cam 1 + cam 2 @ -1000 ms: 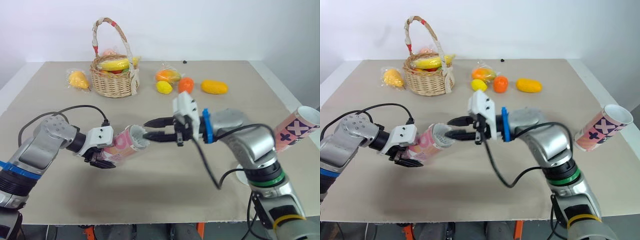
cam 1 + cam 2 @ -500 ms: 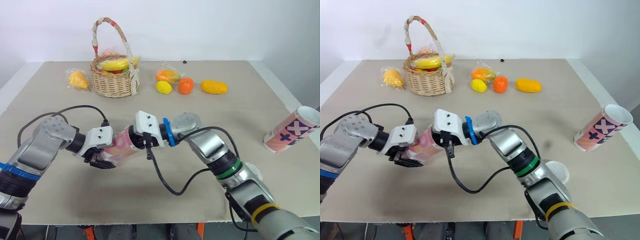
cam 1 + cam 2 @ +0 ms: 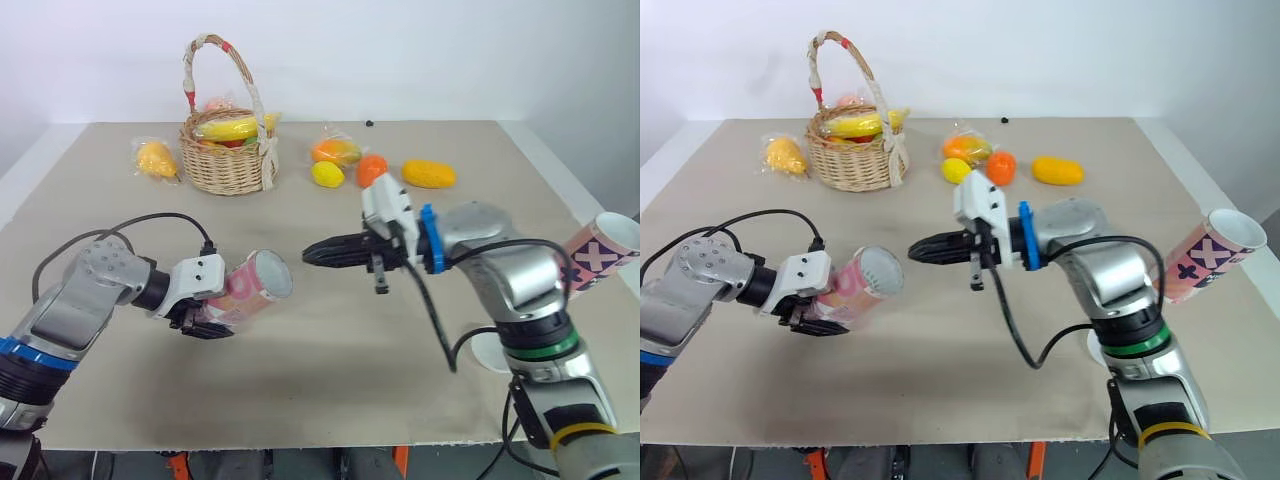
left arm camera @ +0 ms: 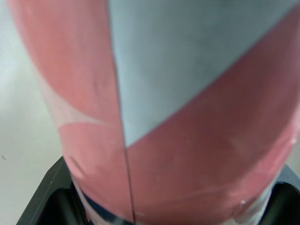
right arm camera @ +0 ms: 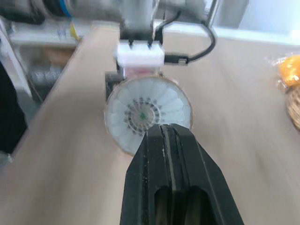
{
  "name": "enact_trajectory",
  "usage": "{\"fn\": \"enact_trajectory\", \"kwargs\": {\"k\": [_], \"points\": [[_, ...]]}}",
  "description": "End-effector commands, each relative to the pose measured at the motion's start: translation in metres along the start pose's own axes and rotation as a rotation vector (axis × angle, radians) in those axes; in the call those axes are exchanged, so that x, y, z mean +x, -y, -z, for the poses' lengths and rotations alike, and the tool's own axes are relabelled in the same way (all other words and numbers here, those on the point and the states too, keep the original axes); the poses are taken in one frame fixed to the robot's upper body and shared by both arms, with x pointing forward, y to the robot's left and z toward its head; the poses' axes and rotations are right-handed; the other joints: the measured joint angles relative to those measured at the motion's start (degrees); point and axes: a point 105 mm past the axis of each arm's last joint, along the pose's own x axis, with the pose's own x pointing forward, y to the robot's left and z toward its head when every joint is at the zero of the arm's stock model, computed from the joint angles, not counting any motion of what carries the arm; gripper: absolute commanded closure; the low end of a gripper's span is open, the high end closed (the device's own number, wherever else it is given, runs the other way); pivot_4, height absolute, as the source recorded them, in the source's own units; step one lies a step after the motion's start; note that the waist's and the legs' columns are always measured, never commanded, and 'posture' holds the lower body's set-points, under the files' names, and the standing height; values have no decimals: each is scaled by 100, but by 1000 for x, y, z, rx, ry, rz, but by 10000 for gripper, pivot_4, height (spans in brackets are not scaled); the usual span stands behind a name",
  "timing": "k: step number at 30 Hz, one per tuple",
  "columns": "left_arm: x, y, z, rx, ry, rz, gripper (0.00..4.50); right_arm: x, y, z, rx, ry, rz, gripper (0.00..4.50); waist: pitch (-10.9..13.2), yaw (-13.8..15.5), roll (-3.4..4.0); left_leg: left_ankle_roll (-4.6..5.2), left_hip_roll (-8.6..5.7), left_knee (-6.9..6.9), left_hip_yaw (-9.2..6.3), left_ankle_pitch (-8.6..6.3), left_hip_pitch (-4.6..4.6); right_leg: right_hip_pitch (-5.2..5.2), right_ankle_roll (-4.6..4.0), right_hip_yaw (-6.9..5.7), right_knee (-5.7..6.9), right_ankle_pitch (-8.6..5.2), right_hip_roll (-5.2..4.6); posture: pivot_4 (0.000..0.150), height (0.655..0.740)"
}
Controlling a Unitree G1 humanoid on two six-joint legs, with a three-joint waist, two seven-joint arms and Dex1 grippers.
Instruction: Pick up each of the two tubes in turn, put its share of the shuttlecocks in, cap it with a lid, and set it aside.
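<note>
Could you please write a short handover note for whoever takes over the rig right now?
Left gripper: shut on the pink tube, held tilted above the table, mouth toward the right gripper.
Right gripper: fingers shut, empty, in line with the tube's mouth but apart from it.
Done: a shuttlecock sits in the pink tube's mouth; how many lie beneath it cannot be told.
Left: cap this tube, probably with the white lid on the table by the right arm, and set it aside. Then do the second tube, standing at the table's right edge.

Silver arms [image 3: 510, 280], black cables [image 3: 160, 215], blue collar [image 3: 428, 240]
</note>
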Motion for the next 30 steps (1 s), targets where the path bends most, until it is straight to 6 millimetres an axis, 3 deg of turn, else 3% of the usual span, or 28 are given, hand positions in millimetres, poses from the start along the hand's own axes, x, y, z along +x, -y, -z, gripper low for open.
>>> {"fn": "enact_trajectory", "kwargs": {"k": [1,3,7,10,14,17,22,30], "points": [[-3,-9,-43,39,199,-66,12230,-55,4,-12,71,36,164,41793,6,24,-9,0,-1,3,-5,0,-9,-2,-1,-6,-1,1,-2,1500,7400],[-1,-13,-56,38,281,-95,12230,-78,2,0,126,-17,234,35135,13,50,-24,0,-9,8,-9,0,-21,-1,4,-19,-5,-1,-12,1500,7400],[8,-17,-78,23,457,-162,12230,-115,-5,31,187,-154,361,15309,13,-26,-21,7,-8,6,-9,-7,-24,-6,9,-1,-14,-1,-6,1500,7400],[29,-23,-82,19,532,-253,12230,-149,-12,53,220,-288,455,1266,14,-20,-16,9,-11,4,-6,-8,-17,-7,10,8,-9,0,-2,1500,7400],[50,-21,-87,-26,674,-329,12230,-178,-19,74,234,-417,520,524,16,-36,-19,8,-24,8,2,-7,-9,0,22,24,-11,9,-8,1500,7400],[67,-20,-76,-65,700,-383,12230,-191,-22,84,247,-464,546,524,16,-35,-21,5,-30,9,7,0,-2,2,31,34,-12,21,-5,1500,7400],[98,-7,-59,-123,688,-391,12230,-207,-25,99,275,-520,568,524,16,-27,-20,11,-30,9,16,15,22,16,57,44,-12,25,0,1500,7400],[117,-2,-41,-183,674,-399,12230,-220,-34,126,298,-627,544,524,13,-18,-15,2,-32,8,23,28,38,30,65,48,-12,33,-3,1500,7400]]}}
